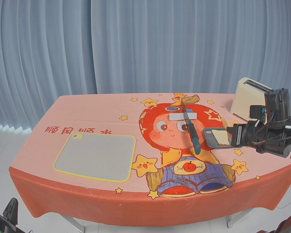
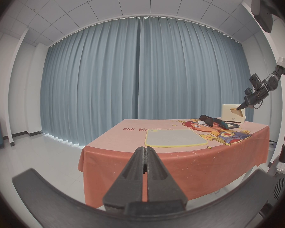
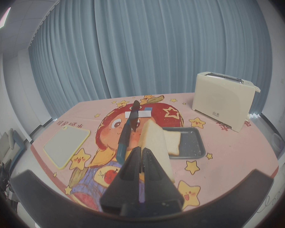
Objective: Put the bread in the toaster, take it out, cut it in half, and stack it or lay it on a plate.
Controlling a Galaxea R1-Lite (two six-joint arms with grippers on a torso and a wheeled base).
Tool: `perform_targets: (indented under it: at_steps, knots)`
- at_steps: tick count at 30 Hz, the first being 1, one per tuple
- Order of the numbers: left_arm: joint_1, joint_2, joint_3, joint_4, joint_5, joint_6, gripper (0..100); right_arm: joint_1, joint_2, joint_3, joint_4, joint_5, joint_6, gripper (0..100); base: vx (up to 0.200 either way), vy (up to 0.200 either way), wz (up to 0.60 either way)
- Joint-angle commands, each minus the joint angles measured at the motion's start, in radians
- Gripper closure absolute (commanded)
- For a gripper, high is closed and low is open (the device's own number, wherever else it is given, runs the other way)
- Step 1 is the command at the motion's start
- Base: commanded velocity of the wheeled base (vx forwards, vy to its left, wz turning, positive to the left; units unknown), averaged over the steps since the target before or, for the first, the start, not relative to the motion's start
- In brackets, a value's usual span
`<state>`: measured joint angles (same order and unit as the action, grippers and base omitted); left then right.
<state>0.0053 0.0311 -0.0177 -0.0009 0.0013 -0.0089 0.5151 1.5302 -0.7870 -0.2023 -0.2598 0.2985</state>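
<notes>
My right gripper point(image 1: 229, 136) is shut on the edge of a slice of bread point(image 3: 155, 140), which it holds in the air over a dark tray point(image 3: 193, 144). A second slice point(image 3: 173, 143) lies on that tray. From the left wrist view, the held bread point(image 2: 237, 111) hangs in front of the cream toaster point(image 2: 232, 113). The toaster point(image 1: 249, 97) stands at the table's far right, slots up. My left gripper point(image 2: 145, 149) is shut with nothing in it, low and well off the table's left front corner.
A blue-handled knife point(image 1: 191, 131) lies mid-table across a white rest point(image 1: 182, 116), just left of the tray point(image 1: 208, 139). A grey cutting board point(image 1: 95, 156) with a yellow rim lies at the front left. A pink printed cloth covers the table.
</notes>
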Motion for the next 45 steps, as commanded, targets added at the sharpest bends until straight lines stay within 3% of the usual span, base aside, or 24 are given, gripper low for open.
perform_targets:
  at_steps: [1, 5, 9, 16, 34, 45]
  knots:
    - [0.001, 0.000, 0.018, 0.001, 0.000, 0.000, 100, -0.024, 0.082, -0.083, 0.001, 0.001, -0.013, 100, 0.000, 0.000, 0.00]
    - [0.001, 0.001, 0.018, 0.001, 0.000, 0.000, 100, -0.047, 0.154, -0.158, 0.000, -0.012, -0.016, 100, 0.000, 0.000, 0.00]
    - [0.001, 0.001, 0.018, -0.001, 0.000, 0.000, 100, -0.050, 0.185, -0.147, 0.000, -0.012, -0.010, 100, 0.000, 0.000, 0.00]
    - [0.001, 0.001, 0.018, -0.001, 0.000, 0.000, 100, -0.115, 0.243, -0.146, 0.000, -0.010, -0.024, 100, 0.000, 0.000, 0.00]
    - [0.001, 0.001, 0.018, -0.001, 0.000, 0.000, 100, -0.148, 0.314, -0.163, -0.006, -0.009, -0.022, 100, 0.000, 0.000, 0.00]
    - [0.001, 0.001, 0.018, -0.001, 0.000, 0.000, 100, -0.148, 0.350, -0.124, -0.161, -0.012, -0.025, 100, 0.000, 0.000, 0.00]
